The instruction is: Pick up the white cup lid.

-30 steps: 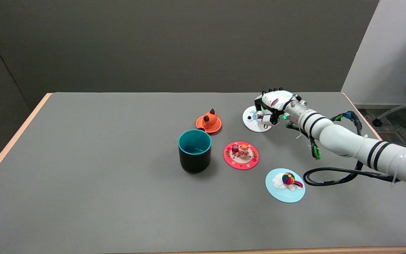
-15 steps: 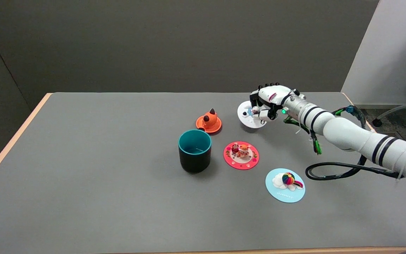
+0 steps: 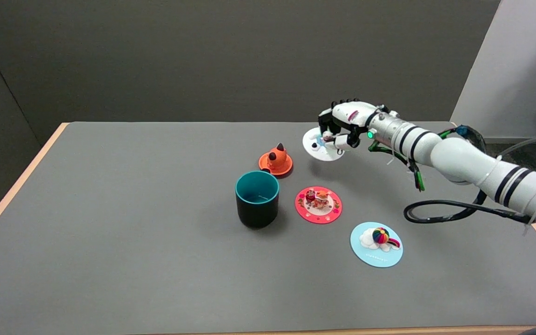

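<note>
**White lid held in the air above the far side of the table**

The right hand (image 3: 345,124), a glossy white shell with black finger segments, has its fingers curled down and clamped on the small knob at the top of the white cup lid (image 3: 317,146). The lid is a thin, flat, smooth disc with tiny dark and pale blue decorations; it hangs tilted under the hand, clear of the table, with a soft shadow on the surface below it. A green light glows at the wrist, and the white arm behind it carries black bands and loose black and green cables.

The table (image 3: 110,242) has a matte grey top edged in pale wood. Near its middle stands a cylindrical cup (image 3: 257,198), dark on the outside, teal on the rim and inner wall, upright and open. Just behind it to the right lies the orange lid (image 3: 275,161), a round disc topped by a moulded fox-like figure with dark ear tips. To the right of the cup, apart from it, lies the red lid (image 3: 318,204), a flat disc dotted with small shapes and bearing small figurines. Nearer the camera and further right lies the light blue lid (image 3: 376,244), a flat disc with a white cloud and a rainbow-striped ball in relief.
</note>
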Controlling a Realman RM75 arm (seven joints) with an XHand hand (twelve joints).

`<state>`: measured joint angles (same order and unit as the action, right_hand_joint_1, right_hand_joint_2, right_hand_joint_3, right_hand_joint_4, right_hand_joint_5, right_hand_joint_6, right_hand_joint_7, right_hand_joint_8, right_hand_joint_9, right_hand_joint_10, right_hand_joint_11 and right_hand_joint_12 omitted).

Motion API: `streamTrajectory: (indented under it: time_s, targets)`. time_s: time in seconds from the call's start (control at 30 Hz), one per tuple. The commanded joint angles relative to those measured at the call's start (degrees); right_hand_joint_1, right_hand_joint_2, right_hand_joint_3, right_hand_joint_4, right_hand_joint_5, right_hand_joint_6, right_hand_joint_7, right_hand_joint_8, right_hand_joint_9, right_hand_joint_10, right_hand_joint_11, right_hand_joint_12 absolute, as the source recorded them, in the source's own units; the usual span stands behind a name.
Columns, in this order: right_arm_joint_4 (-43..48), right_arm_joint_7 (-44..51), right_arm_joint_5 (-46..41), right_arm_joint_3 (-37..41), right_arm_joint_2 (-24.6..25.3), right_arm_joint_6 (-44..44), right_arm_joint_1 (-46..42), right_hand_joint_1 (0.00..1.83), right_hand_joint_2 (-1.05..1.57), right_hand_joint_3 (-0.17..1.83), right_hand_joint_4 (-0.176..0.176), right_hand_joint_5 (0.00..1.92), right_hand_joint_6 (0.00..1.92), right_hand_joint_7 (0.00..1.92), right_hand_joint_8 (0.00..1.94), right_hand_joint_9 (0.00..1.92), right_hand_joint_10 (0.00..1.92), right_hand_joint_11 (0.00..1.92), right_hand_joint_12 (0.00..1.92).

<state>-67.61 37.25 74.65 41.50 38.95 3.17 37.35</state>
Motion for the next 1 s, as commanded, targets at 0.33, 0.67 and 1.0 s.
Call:
streamTrajectory:
  time_s: [0.33,0.67,1.0]
  targets:
    - [-7.82,-9.93,8.83,1.79,-1.25,-15.16,7.24,1.16,1.08,0.31,0.01,0.8,1.25,0.76,1.49,0.76,1.17,0.67,0.62]
    - [-14.81,-21.07,19.28,4.71,-3.23,-21.3,6.84,1.17,1.06,0.33,0.01,0.81,1.23,0.79,1.46,0.78,1.18,0.69,0.62]
    - [-23.36,-32.62,30.22,6.29,-4.54,-25.3,6.6,1.17,1.05,0.35,0.016,0.81,1.25,0.78,1.46,0.76,1.17,0.68,0.6]
